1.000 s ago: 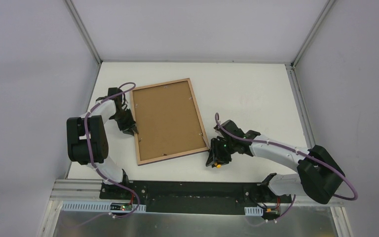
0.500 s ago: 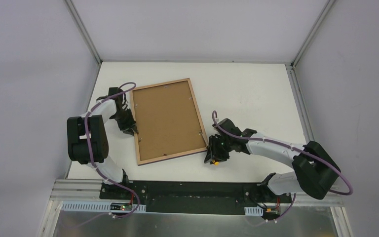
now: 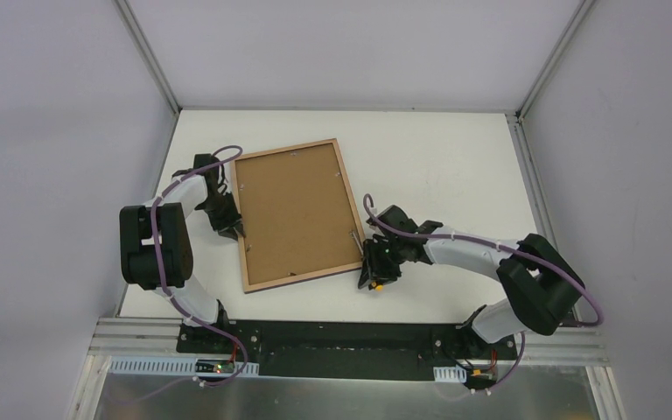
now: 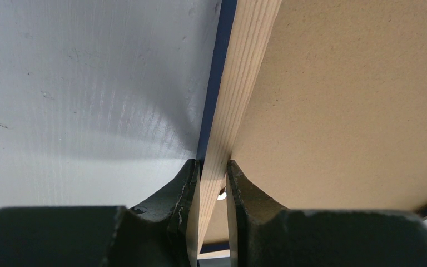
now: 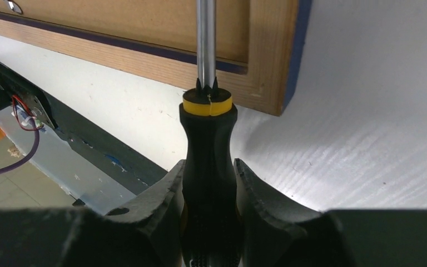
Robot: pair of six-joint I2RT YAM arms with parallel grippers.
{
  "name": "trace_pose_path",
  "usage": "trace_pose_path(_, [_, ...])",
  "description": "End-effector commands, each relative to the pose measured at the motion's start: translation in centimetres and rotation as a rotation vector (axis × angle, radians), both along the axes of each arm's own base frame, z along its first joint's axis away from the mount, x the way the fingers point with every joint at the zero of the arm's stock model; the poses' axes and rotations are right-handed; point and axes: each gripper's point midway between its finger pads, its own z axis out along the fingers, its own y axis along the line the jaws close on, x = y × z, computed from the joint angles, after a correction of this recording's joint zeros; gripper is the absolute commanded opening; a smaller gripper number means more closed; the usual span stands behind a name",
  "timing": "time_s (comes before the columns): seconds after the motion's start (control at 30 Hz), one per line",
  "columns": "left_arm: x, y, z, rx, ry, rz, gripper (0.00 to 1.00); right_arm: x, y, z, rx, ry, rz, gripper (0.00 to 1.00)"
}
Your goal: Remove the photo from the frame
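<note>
The frame (image 3: 304,274) is laid face down on the white surface (image 3: 437,166), in its left half and slightly askew. Only the wood-coloured rim and the brown backing board (image 3: 296,214) are shown. The photo is hidden beneath the board and cannot be seen.

The frame's left rail, on the side toward the surface's left edge, is pinched narrowly between the fingers of the left hand (image 4: 212,167). The navy outer face is seen only as a thin strip in the left wrist view.

A screwdriver (image 5: 207,133) with a black handle and yellow collar is gripped in the right hand (image 3: 376,267) at the frame's near right corner. Its steel shaft is laid across the wooden rail, and its tip is cut off at the top of the right wrist view. Small metal tabs along the rim are too small to be made out clearly.
</note>
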Motion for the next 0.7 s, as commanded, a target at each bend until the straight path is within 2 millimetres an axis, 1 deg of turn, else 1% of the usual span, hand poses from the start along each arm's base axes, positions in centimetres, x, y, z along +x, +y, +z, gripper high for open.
trace_pose_path(0.0, [-0.1, 0.6, -0.3, 0.042, 0.027, 0.015, 0.0, 0.8, 1.5, 1.8, 0.056, -0.03, 0.072, 0.0])
trace_pose_path(0.1, [-0.1, 0.6, -0.3, 0.044, 0.025, 0.016, 0.0, 1.9, 1.5, 2.0, 0.029, -0.056, 0.037, 0.0])
trace_pose_path(0.2, [-0.1, 0.6, -0.2, 0.045, 0.023, 0.016, 0.0, 4.0, 1.2, 2.6, 0.004, -0.098, -0.043, 0.0])
trace_pose_path(0.33, [-0.2, 0.6, -0.2, 0.043, 0.024, 0.018, 0.0, 6.4, 1.3, 3.6, 0.013, -0.098, -0.113, 0.0])
trace_pose_path(0.47, [-0.2, 0.5, -0.1, 0.041, 0.025, 0.016, 0.0, 8.1, 1.8, 4.1, 0.013, -0.077, -0.083, 0.0])
trace_pose_path(0.57, [-0.2, 0.3, -0.1, 0.039, 0.026, 0.011, 0.0, 9.3, 2.6, 4.3, 0.022, -0.062, -0.053, 0.0])
trace_pose_path(0.67, [-0.3, 0.3, -0.1, 0.041, 0.028, 0.01, 0.0, 10.5, 3.2, 4.1, 0.024, -0.028, -0.063, 0.0])
